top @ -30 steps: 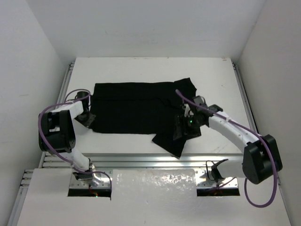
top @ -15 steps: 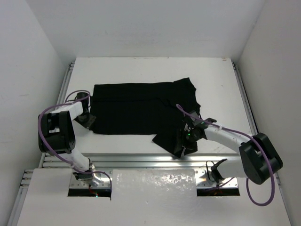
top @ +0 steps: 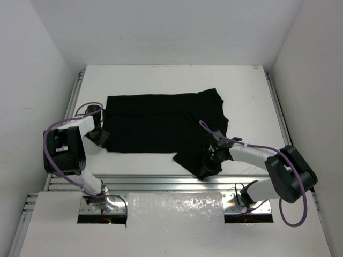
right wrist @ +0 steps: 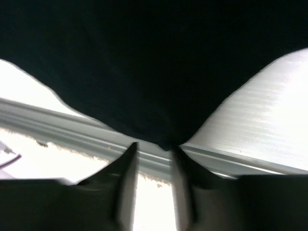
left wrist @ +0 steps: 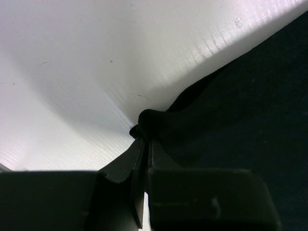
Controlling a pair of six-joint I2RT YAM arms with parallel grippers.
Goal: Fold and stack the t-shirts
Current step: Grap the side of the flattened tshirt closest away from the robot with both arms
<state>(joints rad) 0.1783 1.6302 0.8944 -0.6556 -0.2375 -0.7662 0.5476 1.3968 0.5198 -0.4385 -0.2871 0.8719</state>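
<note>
The black t-shirt (top: 150, 123) lies spread flat on the white table, one sleeve (top: 193, 158) pointing at the near edge. My left gripper (top: 102, 140) sits at the shirt's near-left corner. In the left wrist view that gripper (left wrist: 146, 139) is shut on a bunched fold of the t-shirt (left wrist: 240, 106). My right gripper (top: 206, 170) is low at the sleeve's near tip. In the right wrist view its jaws (right wrist: 153, 148) stand apart, with the tip of the t-shirt (right wrist: 154, 62) just at the fingertips (right wrist: 127, 168).
An aluminium rail (top: 161, 182) runs along the table's near edge, right under the right gripper, and shows as a grey rail (right wrist: 72, 127) in the right wrist view. White walls close in both sides. A shiny white cover (top: 174, 206) lies between the arm bases.
The right gripper has moved down the sleeve toward the near edge and its jaws have narrowed. The left gripper and the shirt's body have stayed put.
</note>
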